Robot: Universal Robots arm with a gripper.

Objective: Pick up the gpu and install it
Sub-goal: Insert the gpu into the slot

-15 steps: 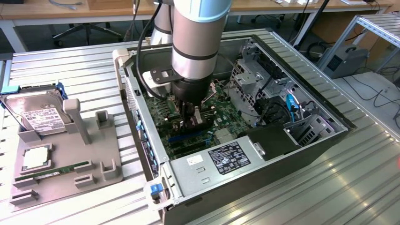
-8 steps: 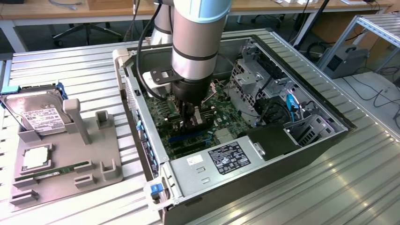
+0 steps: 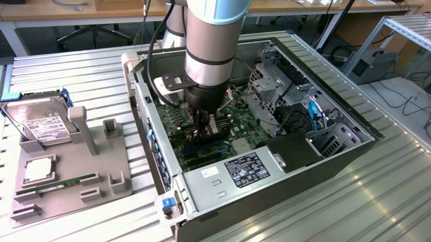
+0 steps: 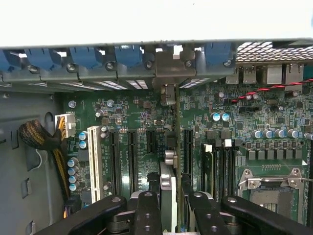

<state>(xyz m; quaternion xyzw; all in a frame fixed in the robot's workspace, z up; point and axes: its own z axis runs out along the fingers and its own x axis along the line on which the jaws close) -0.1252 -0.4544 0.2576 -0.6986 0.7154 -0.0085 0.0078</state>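
In the wrist view the gpu (image 4: 167,178) stands edge-on over the motherboard (image 4: 127,117), a thin dark card running away from me among the expansion slots. Its silver bracket (image 4: 168,68) sits against the case's rear wall, in line with the blue slot clips. My gripper (image 4: 172,200) is shut on the card, one black finger (image 4: 146,210) on each side of it. In the exterior view the gripper (image 3: 204,132) reaches straight down into the open computer case (image 3: 145,101), low over the board. I cannot tell whether the card's edge is seated in a slot.
A white PCI slot (image 4: 93,161), RAM slots (image 4: 215,166) and the CPU socket (image 4: 271,193) flank the card. The power supply (image 3: 235,171) and drive cage (image 3: 269,85) crowd the case. On the exterior view's left, a grey fixture (image 3: 74,166) holds a hard drive (image 3: 44,126) and RAM stick (image 3: 57,185).
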